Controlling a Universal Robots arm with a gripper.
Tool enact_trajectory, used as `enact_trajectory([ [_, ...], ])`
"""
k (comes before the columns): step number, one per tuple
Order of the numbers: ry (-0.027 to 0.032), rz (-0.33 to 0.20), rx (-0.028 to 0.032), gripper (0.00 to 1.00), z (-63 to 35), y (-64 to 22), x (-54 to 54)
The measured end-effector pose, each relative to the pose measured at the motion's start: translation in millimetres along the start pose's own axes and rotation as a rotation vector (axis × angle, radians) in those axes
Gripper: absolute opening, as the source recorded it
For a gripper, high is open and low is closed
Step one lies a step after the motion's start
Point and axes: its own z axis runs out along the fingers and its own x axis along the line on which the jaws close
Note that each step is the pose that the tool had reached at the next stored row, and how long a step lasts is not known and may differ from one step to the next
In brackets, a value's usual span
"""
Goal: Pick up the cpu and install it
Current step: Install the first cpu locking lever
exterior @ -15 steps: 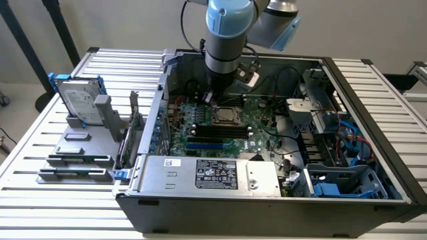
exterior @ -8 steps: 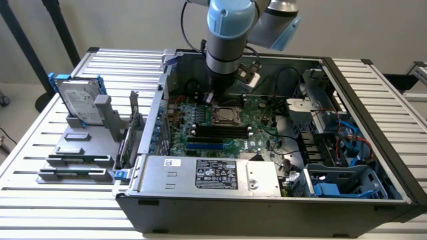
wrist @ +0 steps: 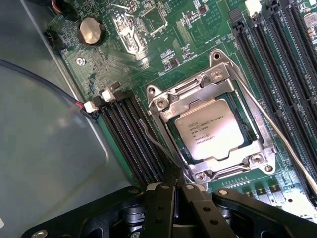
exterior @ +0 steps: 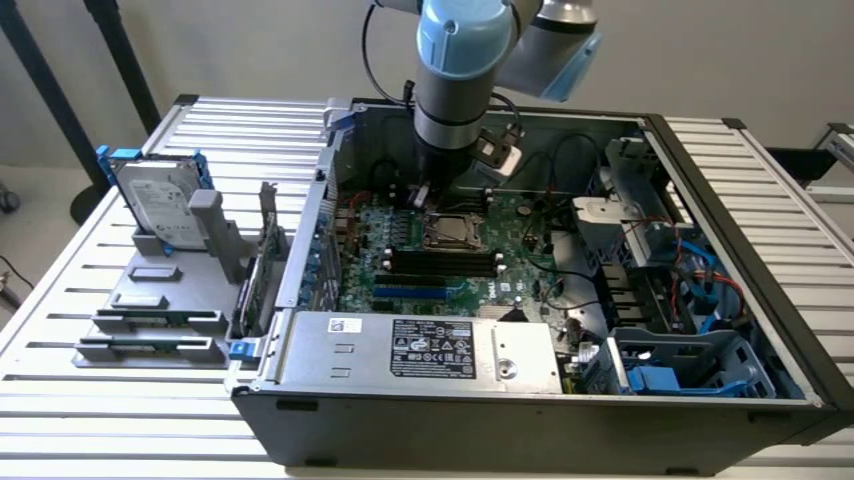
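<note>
Cpu [wrist: 210,130] lies flat in socket frame [wrist: 216,75] near middle of motherboard [wrist: 183,44], inside open computer case [exterior: 534,420]. Gripper [wrist: 172,184] just beside socket frame's corner, jaws together, gripping nothing. Black memory slots [wrist: 133,139] alongside.

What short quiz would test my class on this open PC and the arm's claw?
1. True or false: the cpu sits in the socket on the board.
2. The claw is: A open; B shut on the cpu; C shut, cpu not in it.
3. Fill in: the hard drive stands outside the case, on the exterior view's ____.
Key: 1 true; 2 C; 3 left.
</note>
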Motion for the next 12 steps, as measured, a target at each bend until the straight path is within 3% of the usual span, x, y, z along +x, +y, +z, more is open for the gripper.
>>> enact_trajectory([
  [12,-0.0034,0.001,-0.0022,0.11,1.0,-0.3,1.1],
])
